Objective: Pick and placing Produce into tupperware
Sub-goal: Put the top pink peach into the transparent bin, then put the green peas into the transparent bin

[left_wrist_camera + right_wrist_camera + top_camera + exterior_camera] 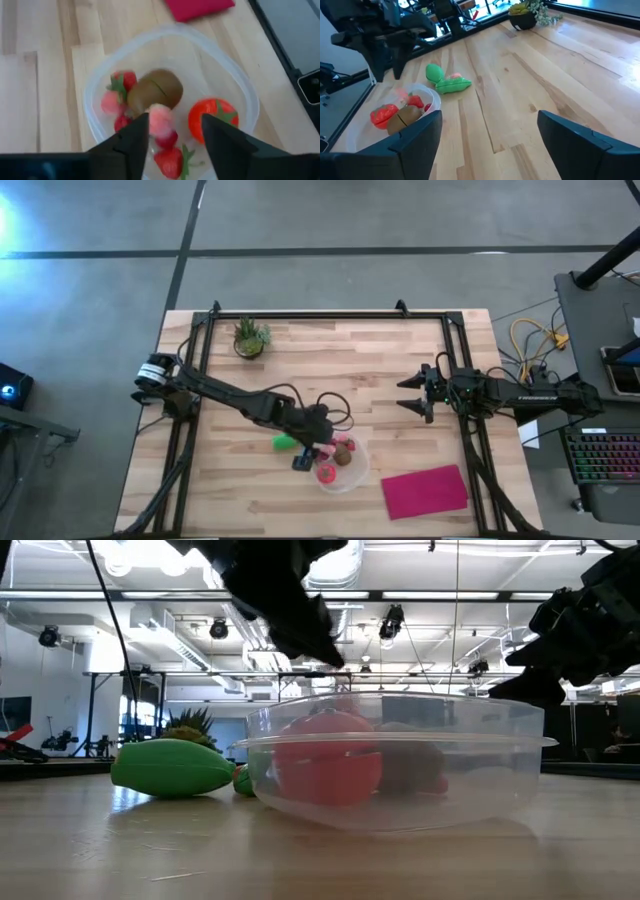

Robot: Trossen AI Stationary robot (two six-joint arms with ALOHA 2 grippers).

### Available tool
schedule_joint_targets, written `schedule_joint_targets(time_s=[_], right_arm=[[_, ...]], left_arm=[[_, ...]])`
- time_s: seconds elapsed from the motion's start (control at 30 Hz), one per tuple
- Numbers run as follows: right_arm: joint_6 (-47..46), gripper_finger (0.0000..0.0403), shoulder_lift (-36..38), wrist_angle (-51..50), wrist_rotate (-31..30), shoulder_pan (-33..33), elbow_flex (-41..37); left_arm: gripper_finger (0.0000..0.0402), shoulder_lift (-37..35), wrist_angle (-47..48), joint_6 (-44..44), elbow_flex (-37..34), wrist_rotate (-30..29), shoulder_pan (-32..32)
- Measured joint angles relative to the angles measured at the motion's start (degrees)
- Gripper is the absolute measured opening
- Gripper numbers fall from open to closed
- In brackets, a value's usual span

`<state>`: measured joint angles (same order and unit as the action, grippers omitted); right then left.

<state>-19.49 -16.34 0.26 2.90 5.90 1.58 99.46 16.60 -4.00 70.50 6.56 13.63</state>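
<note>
The clear round tupperware stands on the wooden table near its front edge. It holds a brown oval, a red tomato piece and several small red and pink strawberry bits. My left gripper hovers open just above the tupperware's left part, and a pale pink bit lies below the gap. Two green pieces lie on the table left of the tupperware, also in the high view. My right gripper waits open and empty at the table's right.
A flat magenta cloth lies right of the tupperware near the front edge. A small potted green plant stands at the far left. A dark metal frame runs round the table. Bare wood lies between the two grippers.
</note>
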Motion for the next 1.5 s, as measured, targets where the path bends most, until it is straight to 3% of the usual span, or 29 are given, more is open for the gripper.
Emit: schedule_joint_targets(time_s=[0.2,0.33,0.4,0.57,0.7,1.5], right_arm=[[0.0,0.0324,0.0,0.0,0.0,0.0,0.0],[0.0,0.032,0.0,0.0,0.0,0.0,0.0],[0.0,0.0318,0.0,0.0,0.0,0.0,0.0],[0.0,0.0321,0.1,0.0,0.0,0.0,0.0],[0.0,0.0324,0.0,0.0,0.0,0.0,0.0],[0.0,0.0318,0.0,0.0,0.0,0.0,0.0]], left_arm=[[0.0228,-0.2,6.5,-3.1,0.0,-4.4,0.0],[0.0237,-0.9,15.2,-13.6,1.6,-13.9,-1.0],[0.0237,-1.0,18.1,-20.1,2.2,-16.0,-2.2],[0.0237,-1.0,18.0,-34.1,2.2,-11.3,-5.6],[0.0237,0.3,18.8,-40.1,0.9,-8.5,-6.6],[0.0228,10.1,16.6,-42.2,1.8,-8.7,-5.9]])
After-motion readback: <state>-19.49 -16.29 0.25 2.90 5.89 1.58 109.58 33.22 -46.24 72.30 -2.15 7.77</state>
